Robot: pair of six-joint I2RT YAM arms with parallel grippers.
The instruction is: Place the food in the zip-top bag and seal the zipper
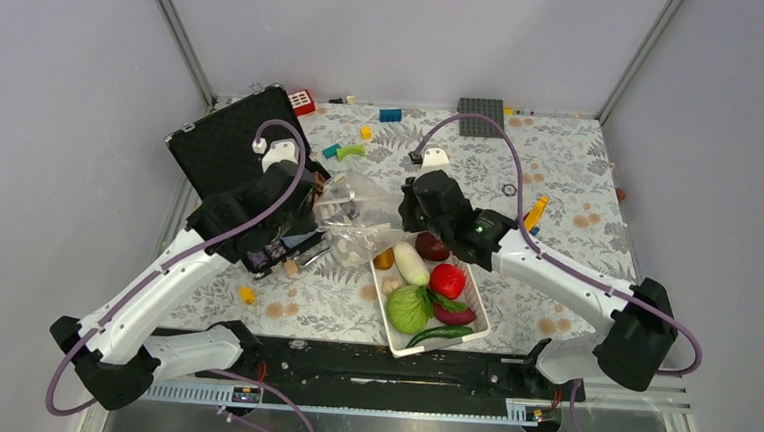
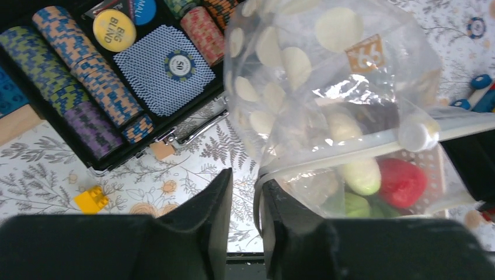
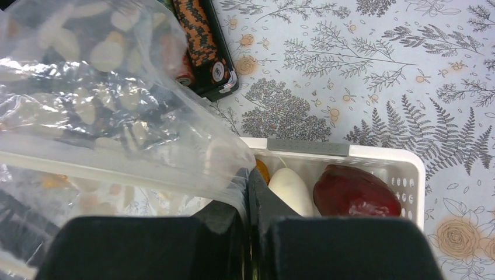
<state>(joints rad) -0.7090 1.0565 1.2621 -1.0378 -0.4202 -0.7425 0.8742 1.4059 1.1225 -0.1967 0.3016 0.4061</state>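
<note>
A: Zip-top bag point(image 1: 353, 214): how many, and where?
B: One, clear and crumpled, over the table point(image 1: 561, 177) between two claws, near one black chip case point(image 1: 227, 146) and one white basket point(image 1: 481, 304).
A: Claws?
B: Right claw point(image 3: 246, 181) clamped together on its film; left claw point(image 2: 245, 182) has its fingers slightly apart, the zipper point(image 2: 350, 147) beside one.
A: Food point(image 1: 432, 247)?
B: At least seven pieces lie in the basket, cabbage point(image 1: 409, 308), tomato point(image 1: 446, 280) and radish point(image 1: 410, 263) among them.

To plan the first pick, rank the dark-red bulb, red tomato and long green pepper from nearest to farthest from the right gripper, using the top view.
From the right gripper, jaws shut on the zip-top bag:
1. dark-red bulb, far end of the white basket.
2. red tomato, mid-basket, right side.
3. long green pepper, near end.
</note>
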